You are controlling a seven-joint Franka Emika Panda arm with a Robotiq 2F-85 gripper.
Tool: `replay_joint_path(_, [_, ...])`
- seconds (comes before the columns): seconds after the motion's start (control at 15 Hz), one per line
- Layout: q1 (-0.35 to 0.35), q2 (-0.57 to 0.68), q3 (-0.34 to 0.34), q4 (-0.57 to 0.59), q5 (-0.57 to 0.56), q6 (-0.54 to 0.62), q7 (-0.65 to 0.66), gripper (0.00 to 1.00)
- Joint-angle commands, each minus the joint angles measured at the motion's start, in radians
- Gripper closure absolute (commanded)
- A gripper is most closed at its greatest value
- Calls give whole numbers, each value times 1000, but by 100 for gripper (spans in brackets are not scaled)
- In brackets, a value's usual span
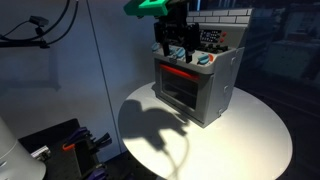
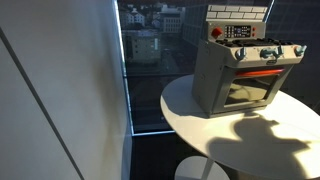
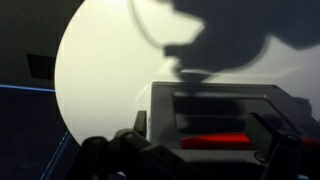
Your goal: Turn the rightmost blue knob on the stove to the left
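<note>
The fingers are spread wide and grip nothing; in the wrist view the red strip above the dark door lies between them. In an exterior view the gripper hangs close over the front top of the stove, above the left part of its knob row. The rightmost blue knob sits at the row's other end, apart from the fingers, and the stove stands near one edge of the round white table.
</note>
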Motion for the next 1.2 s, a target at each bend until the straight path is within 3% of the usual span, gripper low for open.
replay_joint_path(0.0, [-2,47,9,42,80,48,79,0])
replay_joint_path(0.53, [2,88,40,21,201,229,194,0])
replay_joint_path(0.87, [-5,83,41,9,177,207,170,0])
replay_joint_path(1.13, [-1,90,38,1,216,259,179,0])
